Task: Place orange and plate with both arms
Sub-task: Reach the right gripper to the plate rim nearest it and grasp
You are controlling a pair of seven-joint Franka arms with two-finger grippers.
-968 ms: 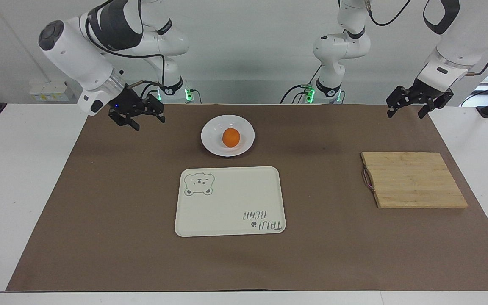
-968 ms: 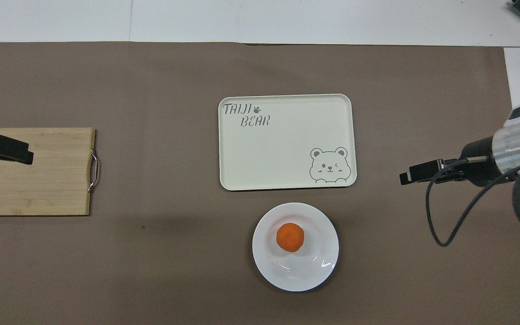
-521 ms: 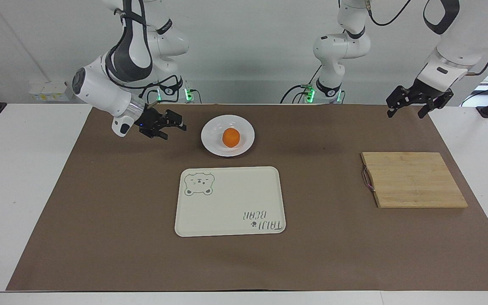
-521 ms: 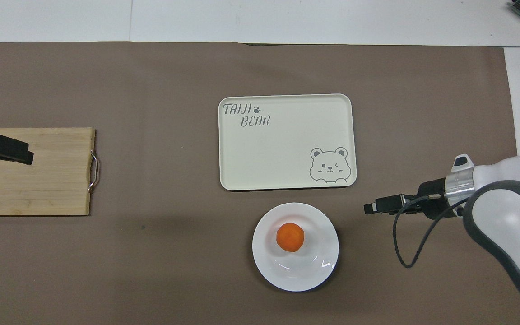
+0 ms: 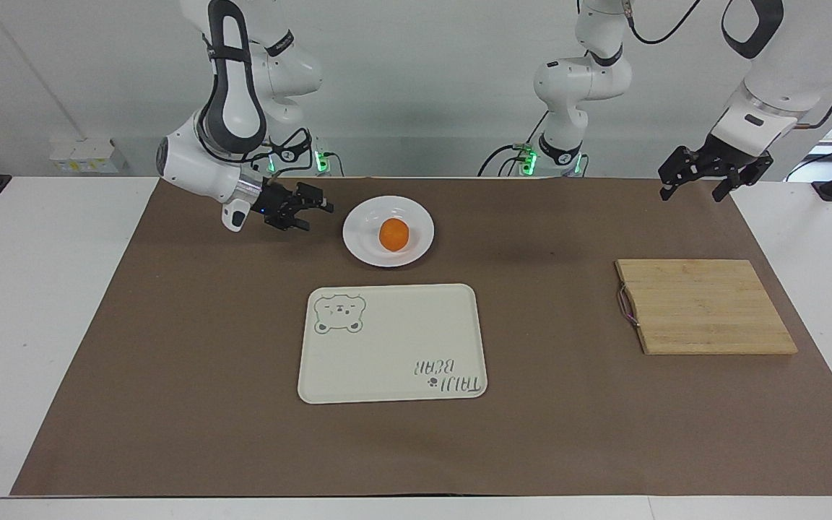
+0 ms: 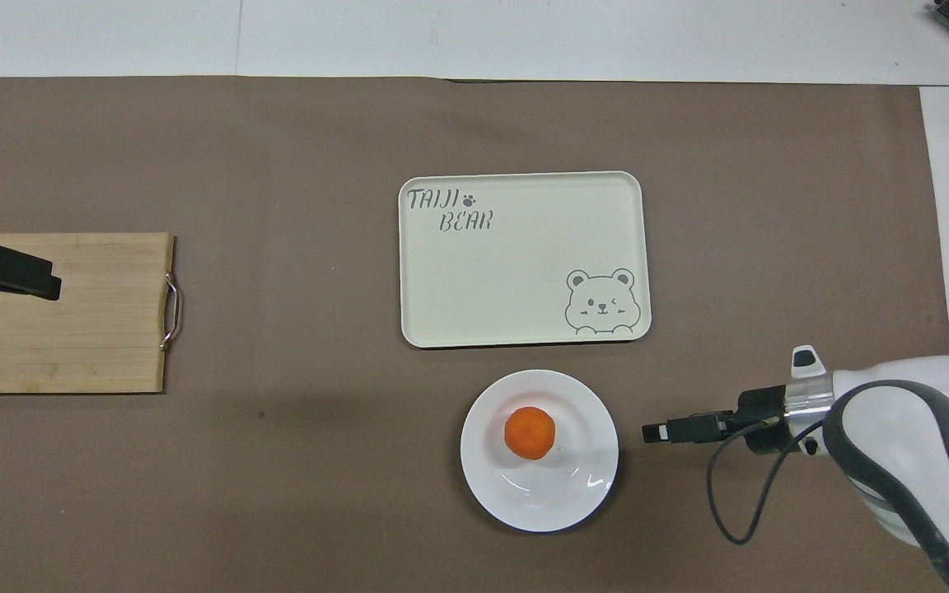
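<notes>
A white table point(image 5: 40, 325) under a plain light wall is covered by a big brown paper mat point(image 5: 568, 433). Both robots' lit bases show only in the facing view.

In the overhead view the left arm's black two-finger gripper point(image 6: 50, 286) is cut off at the edge, so only its dark tip shows, over the light wooden cutting board with a small metal handle point(image 6: 104, 329). The facing view shows more: that left gripper point(image 5: 694, 188) hangs high over the mat's edge at the left arm's end, with fingers spread wide and nothing in them. This arm waits.

The right arm's black two-finger gripper point(image 5: 318, 217) is low over the mat, just beside the round shiny white plate point(image 5: 362, 245) but not touching it. Its fingers stand apart and are empty. From above, this right gripper point(image 6: 652, 431) looks like one thin dark bar, so the gap between its fingers is hard to see there.

The small round bright orange fruit point(image 5: 393, 235) sits in the middle of the plate point(image 6: 582, 494); from above the orange point(image 6: 530, 432) shows its bumpy top.

The cream rectangular tray with a bear drawing point(image 5: 387, 339) lies farther from the robots than the plate, close to it but apart. Nothing sits on the tray or on the board.
</notes>
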